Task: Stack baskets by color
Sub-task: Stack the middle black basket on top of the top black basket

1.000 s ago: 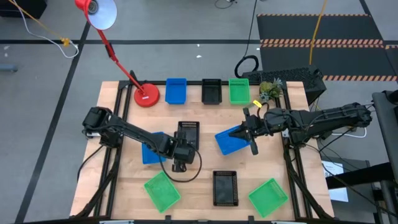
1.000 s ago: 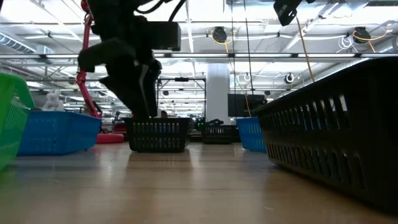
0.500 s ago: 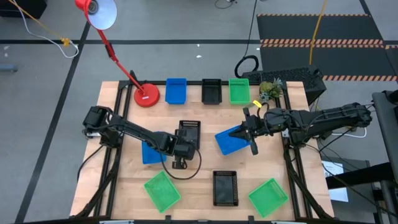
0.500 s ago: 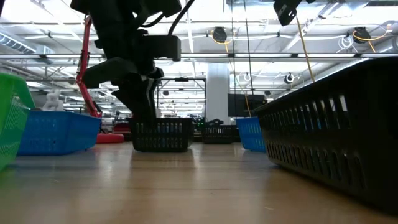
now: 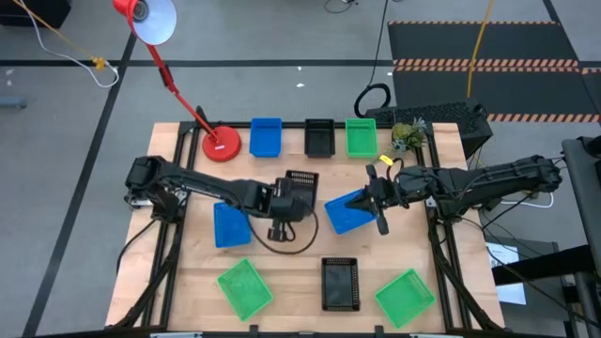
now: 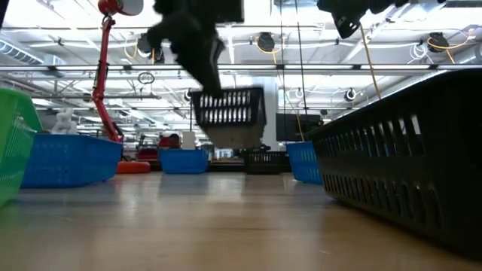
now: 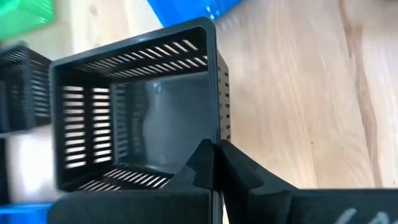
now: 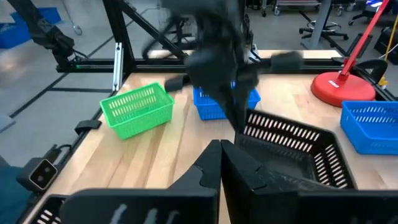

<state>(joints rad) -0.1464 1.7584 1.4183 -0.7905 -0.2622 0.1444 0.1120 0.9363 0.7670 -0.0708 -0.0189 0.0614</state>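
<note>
My left gripper (image 5: pixel 286 195) is shut on a black basket (image 5: pixel 301 182) held above the table's middle. My right gripper (image 5: pixel 368 201) is shut on nothing and hovers over a blue basket (image 5: pixel 346 213) that rests on the table. At the far edge a blue basket (image 5: pixel 266 137), a black basket (image 5: pixel 319 139) and a green basket (image 5: pixel 361 137) stand in a row. Another blue basket (image 5: pixel 228 226) lies under my left arm. Along the near edge lie a green basket (image 5: pixel 244 286), a black one (image 5: pixel 339 283) and a green one (image 5: pixel 405 297). My left gripper pinches one wall of the black basket at its rim (image 7: pixel 217 127), one finger inside and one outside. The fingers (image 6: pixel 210 69) slant down from above, from the table's left. The basket (image 6: pixel 230 117) hangs tilted below them, clear of the table.
A red lamp base (image 5: pixel 222 145) stands at the far left, its arm rising over the table's left corner. A small green plant (image 5: pixel 406 137) sits at the far right. Bare wood shows between the middle baskets and the near row.
My left gripper has shut on the black basket's wall, then risen and swung toward the far and right edges. The basket, which stood flat on the table, now hangs tilted in the air. My right arm has kept still.
</note>
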